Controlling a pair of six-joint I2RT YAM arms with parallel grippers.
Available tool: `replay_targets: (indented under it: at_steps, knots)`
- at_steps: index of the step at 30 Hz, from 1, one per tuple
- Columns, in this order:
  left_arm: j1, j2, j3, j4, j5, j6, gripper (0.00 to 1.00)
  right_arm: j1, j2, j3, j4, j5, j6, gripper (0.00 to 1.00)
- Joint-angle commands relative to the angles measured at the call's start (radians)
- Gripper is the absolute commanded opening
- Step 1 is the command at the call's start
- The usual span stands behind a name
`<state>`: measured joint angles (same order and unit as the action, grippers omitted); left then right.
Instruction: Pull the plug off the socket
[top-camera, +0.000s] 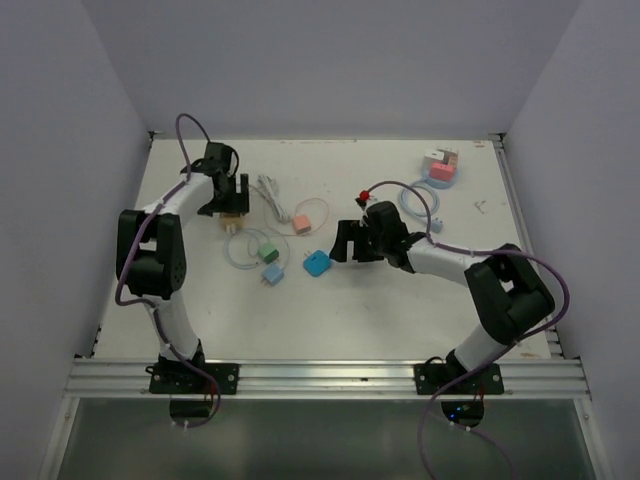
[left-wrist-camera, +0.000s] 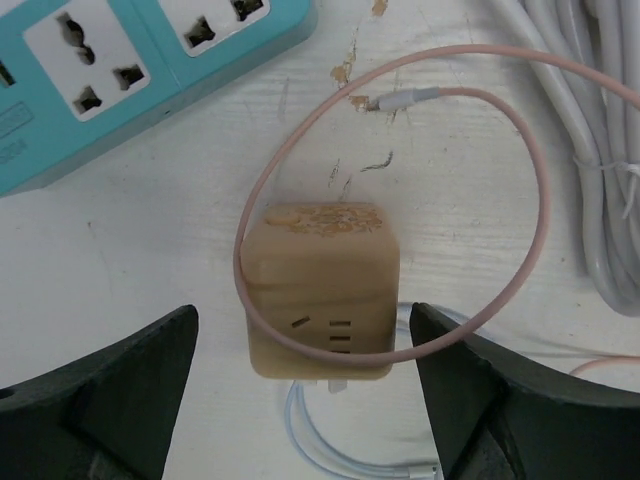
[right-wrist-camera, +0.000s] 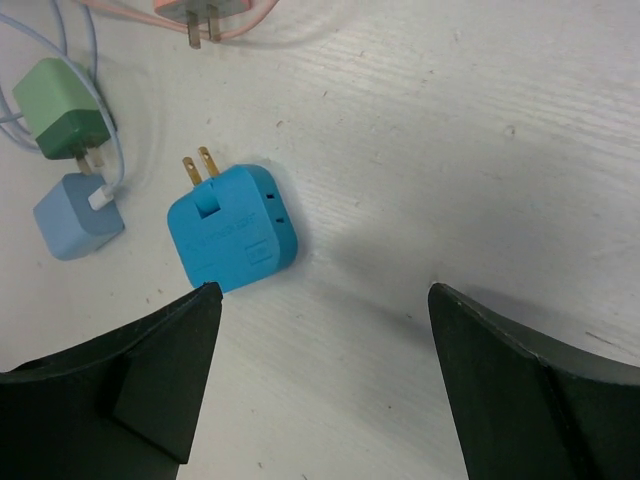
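Left gripper (left-wrist-camera: 302, 312): fingers wide apart, straddling tan socket cube (left-wrist-camera: 320, 270), holding nothing | right gripper (right-wrist-camera: 325, 292): wide open, empty | blue plug (right-wrist-camera: 232, 240): flat on table (right-wrist-camera: 450, 150), prongs bare, near right gripper.

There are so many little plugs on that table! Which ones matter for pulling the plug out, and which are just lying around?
Probably for the job:
teal socket strip; tan cube plug, lying on the table apart from it.

Seemingly just lying about:
blue plug; green charger; pale blue charger; grey cord.
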<state>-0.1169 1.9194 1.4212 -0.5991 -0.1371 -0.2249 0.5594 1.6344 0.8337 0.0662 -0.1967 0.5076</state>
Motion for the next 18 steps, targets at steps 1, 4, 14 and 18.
replay_targets:
  at_steps: [1,4,14,18]
  knots:
    - [0.014,-0.126,0.022,-0.024,-0.035,0.001,0.91,-0.012,-0.062,0.044,-0.089,0.117,-0.044,0.88]
    - [0.014,-0.198,0.018,-0.036,-0.027,-0.014,0.95,-0.021,-0.091,0.071,-0.147,0.193,-0.055,0.9]
    - [0.014,-0.707,-0.261,0.186,0.119,-0.042,0.99,-0.16,-0.058,0.246,-0.364,0.473,-0.04,0.91]
    - [0.014,-0.913,-0.477,0.31,0.079,-0.051,1.0,-0.226,0.005,0.32,-0.368,0.473,-0.061,0.9]
